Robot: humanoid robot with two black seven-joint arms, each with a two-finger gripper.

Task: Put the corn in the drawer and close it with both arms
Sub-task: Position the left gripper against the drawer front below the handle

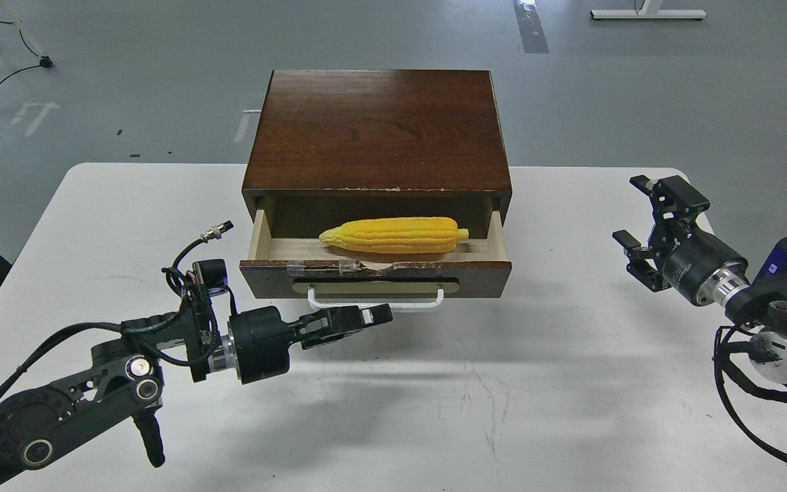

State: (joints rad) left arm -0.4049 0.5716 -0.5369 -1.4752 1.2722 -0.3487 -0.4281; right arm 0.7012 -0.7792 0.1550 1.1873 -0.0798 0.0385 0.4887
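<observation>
A white table (pixel 93 225) fills most of the head view, and on it at twelve o'clock stands a dark brown cabinet (pixel 376 126), whose drawer (pixel 374 277) is pulled partly out toward the robot. The corn (pixel 395 234) already lies inside on the pale wood floor, lengthwise across the drawer, its pointed tip toward nine o'clock and its stubby end toward three o'clock, so by my reading only the closing remains. The left gripper (pixel 366 316) reaches in from eight o'clock, its fingers drawn together and empty, its tip just below the white bar handle (pixel 376 301) and near it; whether it touches the handle cannot be told. The right gripper (pixel 639 229) hangs at three o'clock, well apart from the drawer, its fingers spread wide and holding nothing. The risks from here lie in the push. With one arm near the front's middle and the other still far off, the drawer could skew and bind in its opening, or the whole cabinet could slide toward twelve o'clock across the smooth table instead of closing. A fingertip could also slip under the handle and catch there, or scrape the chipped, taped top edge (pixel 339 266).
</observation>
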